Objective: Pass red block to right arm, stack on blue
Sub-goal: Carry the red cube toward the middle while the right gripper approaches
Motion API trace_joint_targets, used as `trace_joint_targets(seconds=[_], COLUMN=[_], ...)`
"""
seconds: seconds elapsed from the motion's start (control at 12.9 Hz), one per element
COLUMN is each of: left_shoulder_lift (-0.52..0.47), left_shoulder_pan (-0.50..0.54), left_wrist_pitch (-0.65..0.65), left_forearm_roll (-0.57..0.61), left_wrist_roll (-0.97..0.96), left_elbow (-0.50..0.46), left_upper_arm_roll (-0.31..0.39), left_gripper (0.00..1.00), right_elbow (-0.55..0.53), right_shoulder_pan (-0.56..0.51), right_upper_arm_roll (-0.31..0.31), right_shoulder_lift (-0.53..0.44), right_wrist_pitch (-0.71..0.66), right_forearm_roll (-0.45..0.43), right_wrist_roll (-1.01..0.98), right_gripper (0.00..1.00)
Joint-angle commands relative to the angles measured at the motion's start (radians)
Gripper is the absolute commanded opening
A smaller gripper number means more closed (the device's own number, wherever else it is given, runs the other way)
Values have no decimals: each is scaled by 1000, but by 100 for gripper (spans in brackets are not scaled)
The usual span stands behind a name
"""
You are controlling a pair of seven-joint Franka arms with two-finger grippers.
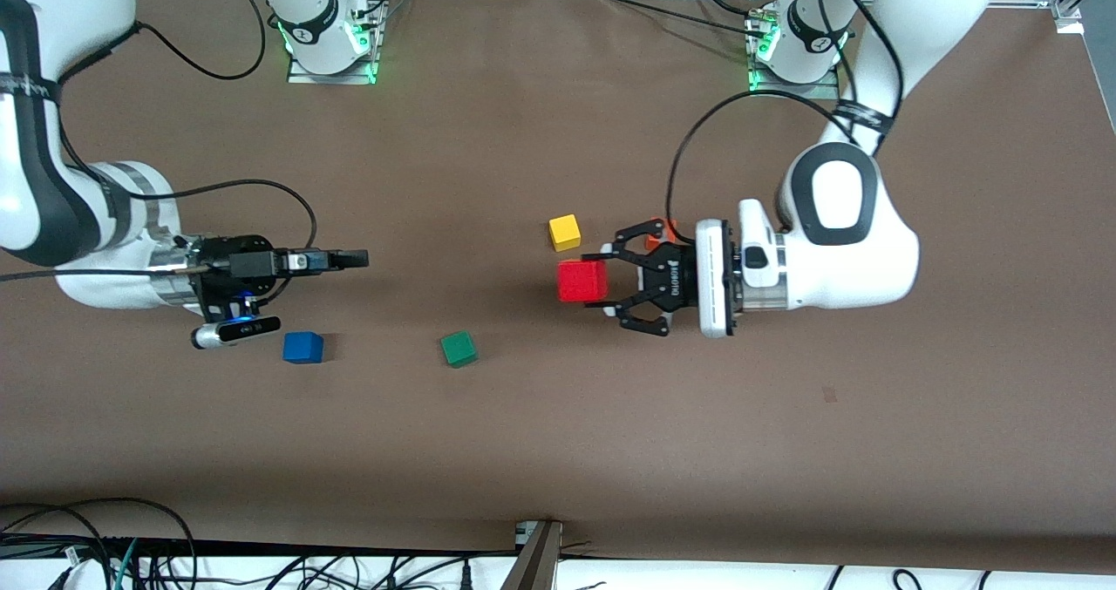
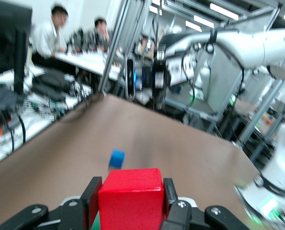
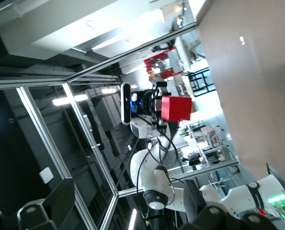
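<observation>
My left gripper (image 1: 602, 282) lies level above the middle of the table, shut on the red block (image 1: 582, 281), which fills the space between its black pads (image 2: 92, 191). It points toward the right arm's end. The right gripper (image 1: 353, 259) also lies level and faces it with a wide gap between the two. Its fingers (image 3: 57, 199) stand open with nothing between them. In the right wrist view the red block (image 3: 176, 108) shows straight ahead in the left claw. The blue cube (image 1: 302, 347) rests on the table beside the right wrist camera; the left wrist view shows the blue cube (image 2: 116, 158) past the red block (image 2: 130, 201).
A green cube (image 1: 459, 349) lies between the blue cube and the left gripper, nearer the front camera. A yellow cube (image 1: 565, 232) sits just past the red block toward the bases. An orange cube (image 1: 660, 231) peeks out from under the left claw. The brown table (image 1: 785, 416) carries nothing else.
</observation>
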Motion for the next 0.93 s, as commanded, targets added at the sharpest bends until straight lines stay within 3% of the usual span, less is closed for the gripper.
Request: trace_joint_targets(seconds=[0.0,0.39,0.85], left_shoulder_lift=[19,35,103], left_shoulder_pan=[-50,-95,-146], left_wrist_pitch=[109,144,203], left_forearm_roll=[-195,-251,-254], left_wrist_roll=[176,238,254], left_elbow=[-5,15,95], left_upper_arm_roll=[-29,-29,-27], left_gripper=[0,0,0], right_elbow=[5,43,134], right_shoulder_pan=[23,90,251], right_upper_arm_roll=[2,2,2], right_shoulder_lift=[61,144,181], right_wrist_pitch=[-14,24,297], right_forearm_roll=[85,204,349], right_wrist_roll=[-89,-157,-157], right_gripper=[100,100,100])
